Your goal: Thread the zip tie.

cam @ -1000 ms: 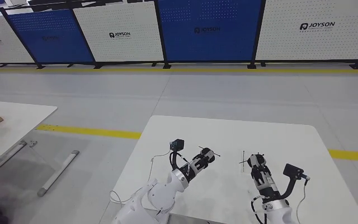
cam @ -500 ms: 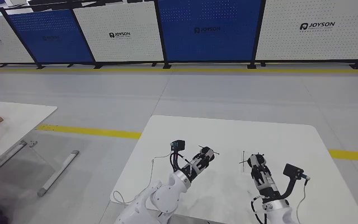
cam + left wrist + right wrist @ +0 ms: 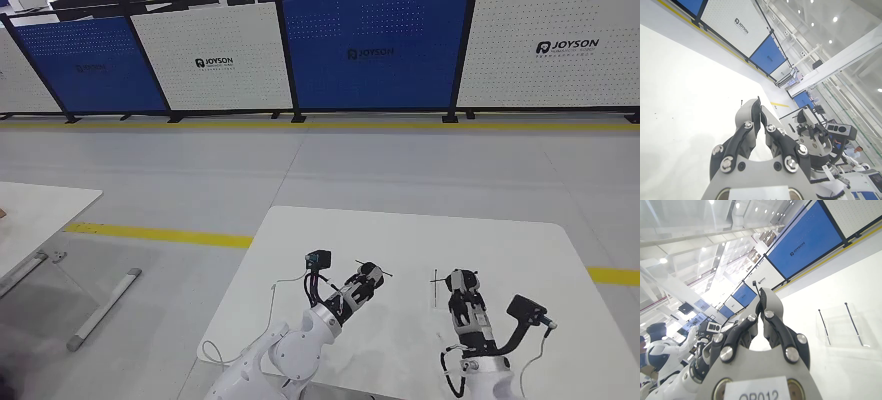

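Note:
Both arms are over the white table (image 3: 420,235), a short gap apart. My left gripper (image 3: 372,270) (image 3: 759,102) is shut, and a thin black zip tie (image 3: 386,273) crosses its tips, sticking out on both sides. My right gripper (image 3: 455,278) (image 3: 761,292) is shut on another black zip tie (image 3: 436,280). That tie's square head (image 3: 754,283) stands up just past the fingertips. In the left wrist view the right arm's wrist (image 3: 810,132) shows close beside the left fingers (image 3: 745,113).
A clear shallow tray (image 3: 818,330) lies on the table near the right gripper. It holds two more black zip ties (image 3: 824,325) (image 3: 852,319). Blue and white partition panels (image 3: 370,55) stand across the floor behind the table.
The left arm's elbow and wrist camera have shifted slightly. The right gripper has edged a little farther from the robot with its tie. Both stay shut.

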Controlling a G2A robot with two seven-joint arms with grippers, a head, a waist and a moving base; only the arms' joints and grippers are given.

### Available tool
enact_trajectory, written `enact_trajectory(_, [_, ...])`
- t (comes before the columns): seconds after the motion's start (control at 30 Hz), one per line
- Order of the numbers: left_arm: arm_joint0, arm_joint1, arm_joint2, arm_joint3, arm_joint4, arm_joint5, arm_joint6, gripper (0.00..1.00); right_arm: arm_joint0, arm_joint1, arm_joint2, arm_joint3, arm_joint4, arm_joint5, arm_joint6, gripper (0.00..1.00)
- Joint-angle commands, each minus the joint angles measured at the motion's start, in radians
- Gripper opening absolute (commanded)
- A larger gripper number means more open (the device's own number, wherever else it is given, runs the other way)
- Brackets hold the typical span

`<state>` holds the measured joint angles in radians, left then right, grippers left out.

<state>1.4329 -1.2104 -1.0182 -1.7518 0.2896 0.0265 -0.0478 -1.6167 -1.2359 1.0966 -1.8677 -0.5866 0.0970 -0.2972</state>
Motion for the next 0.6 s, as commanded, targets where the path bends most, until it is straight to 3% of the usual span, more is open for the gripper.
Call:
enact_trajectory(0.0, [0.000,0.000,0.000,0.000,0.000,0.000,0.000,0.00,0.008,-0.003,-0.015,0.009,0.000,0.012,0.007,0.00])
enact_trajectory(0.37, [0.000,0.000,0.000,0.000,0.000,0.000,0.000,0.00,0.011,-0.005,-0.006,0.012,0.014,0.013,0.004,0.00])
enact_trajectory(0.57, [0.000,0.000,0.000,0.000,0.000,0.000,0.000,0.00,0.075,-0.032,-0.057,0.069,0.064,0.005,-0.067,0.00])
